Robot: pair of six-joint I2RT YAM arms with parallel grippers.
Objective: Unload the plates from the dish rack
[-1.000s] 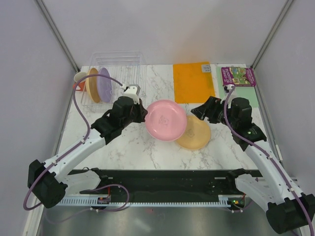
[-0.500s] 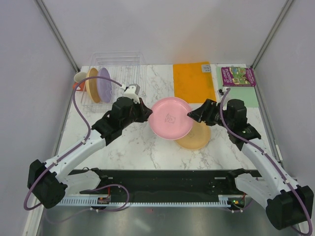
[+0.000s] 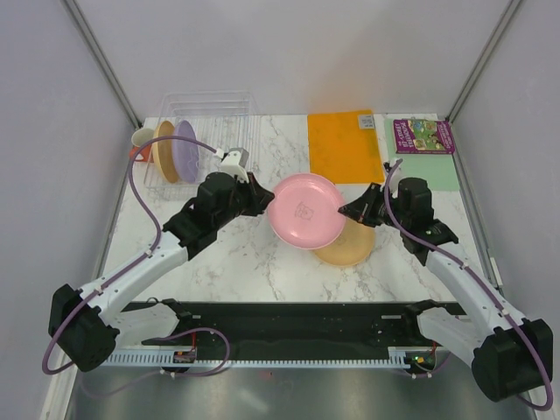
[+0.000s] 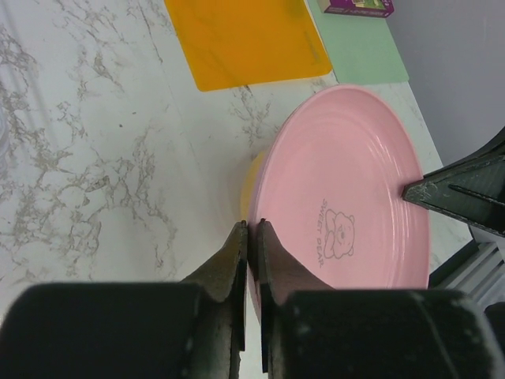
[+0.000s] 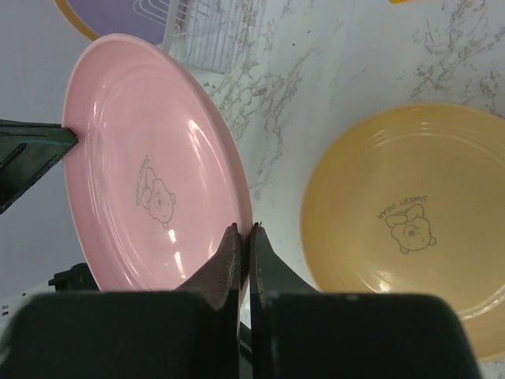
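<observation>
A pink plate point(image 3: 305, 210) hangs tilted above the table's middle, held by both arms. My left gripper point(image 3: 261, 203) is shut on its left rim, the rim pinched between the fingers point(image 4: 253, 223). Across from it, my right gripper point(image 3: 347, 212) is shut on the right rim point(image 5: 245, 227). A yellow-orange plate point(image 3: 350, 243) lies flat on the table, partly under the pink plate point(image 5: 150, 189). In the clear dish rack point(image 3: 219, 114) at the back left, a yellow-orange plate point(image 3: 163, 150) and a purple plate point(image 3: 185, 150) stand on edge.
An orange mat point(image 3: 344, 145) lies at the back centre. A purple booklet point(image 3: 423, 136) rests on a green mat point(image 3: 448, 175) at the back right. An orange mug point(image 3: 140, 144) stands left of the rack. Metal frame posts rise at both back corners.
My right gripper moved left to the pink plate's right rim and shut on it. My left arm carried the plate slightly to the right and keeps hold of its left rim.
</observation>
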